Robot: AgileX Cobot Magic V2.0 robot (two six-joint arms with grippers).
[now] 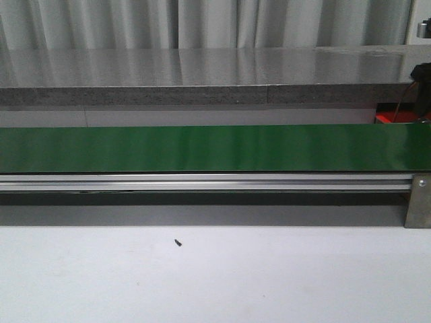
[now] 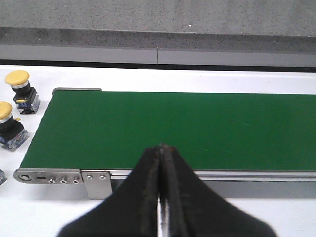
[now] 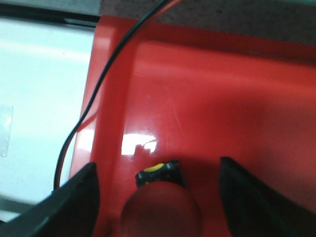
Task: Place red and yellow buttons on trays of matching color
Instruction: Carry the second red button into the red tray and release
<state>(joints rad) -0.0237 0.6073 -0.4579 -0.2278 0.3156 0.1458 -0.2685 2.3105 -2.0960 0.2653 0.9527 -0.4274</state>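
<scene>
Right wrist view: right gripper (image 3: pixel 157 197) hangs over the red tray (image 3: pixel 237 98), jaws spread wide, one dark finger on each side of the frame. A red button (image 3: pixel 160 215) sits on the tray floor directly between the fingers, roughly centred in the gap; its dome faces the camera, so it stands upright, with the black-and-yellow base (image 3: pixel 158 173) showing past the cap. Neither finger appears to touch it. Judgement: red button is on the matching tray, released or about to be. A black cable (image 3: pixel 94 106) runs along the tray's edge.

Front view: only a sliver of the red tray (image 1: pixel 394 118) shows at far right behind the green conveyor belt (image 1: pixel 202 148); neither arm is clearly seen.

Left wrist view: left gripper (image 2: pixel 161 148) is pressed closed, holding nothing, poised at the belt's near edge. Two yellow buttons (image 2: pixel 19 84) (image 2: pixel 6 118) stand on the white table off the belt's left end, well to the left of this gripper. The left arm is nearer them. No yellow tray is visible.
</scene>
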